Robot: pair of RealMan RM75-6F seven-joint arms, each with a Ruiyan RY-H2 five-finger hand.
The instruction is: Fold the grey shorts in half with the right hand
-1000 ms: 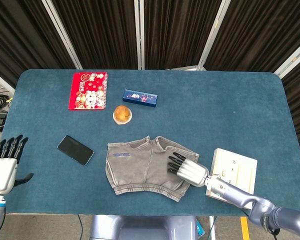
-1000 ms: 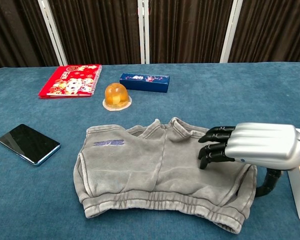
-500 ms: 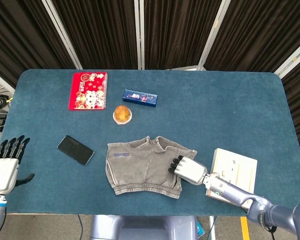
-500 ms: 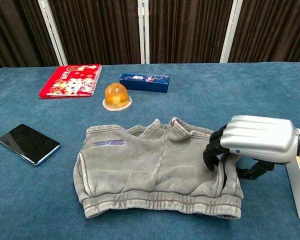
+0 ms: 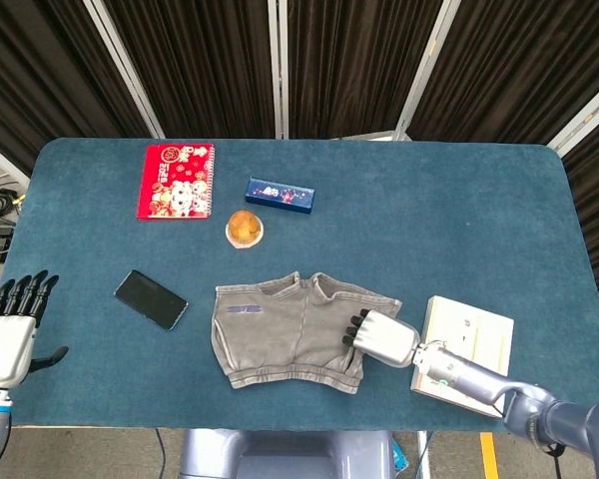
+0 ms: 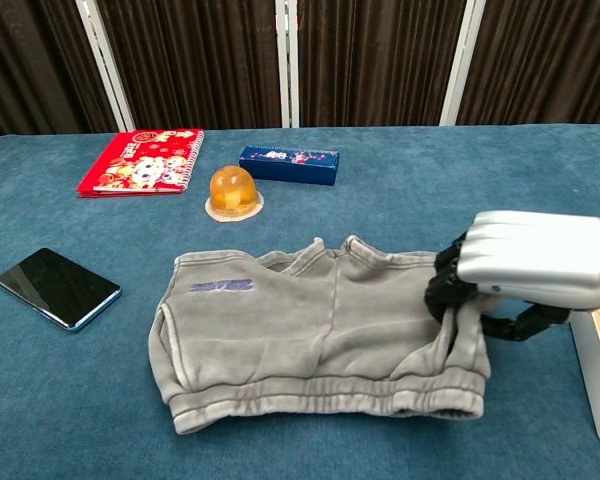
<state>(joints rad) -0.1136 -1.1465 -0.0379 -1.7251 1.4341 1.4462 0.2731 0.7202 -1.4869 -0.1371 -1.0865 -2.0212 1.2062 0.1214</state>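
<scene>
Near the front edge of the blue surface (image 5: 449, 230), a little right of its middle, the grey shorts (image 6: 310, 335) lie flat with the elastic waistband toward the robot and the two leg openings away from it. They look like soft, washed sweat fabric: light, limp, with no stiffness to hold a shape, so a lifted edge will likely drape and drag the rest behind it instead of hinging cleanly. The cloth should not slip much on the felt-like covering. The thick seams and the ribbed waistband seem the surest places to take hold, and for a fold in half the right-hand side edge is the natural one to carry across toward the left.

The right hand (image 6: 525, 265) sits at exactly that right side edge. Its dark fingers (image 6: 446, 283) are curled in with the grey fabric bunched between them and the thumb beneath, so it appears to have the edge pinched, though how much cloth is caught I cannot tell. The left hand (image 5: 8, 334) hangs off the near left corner, fingers straight and apart, touching nothing.
</scene>
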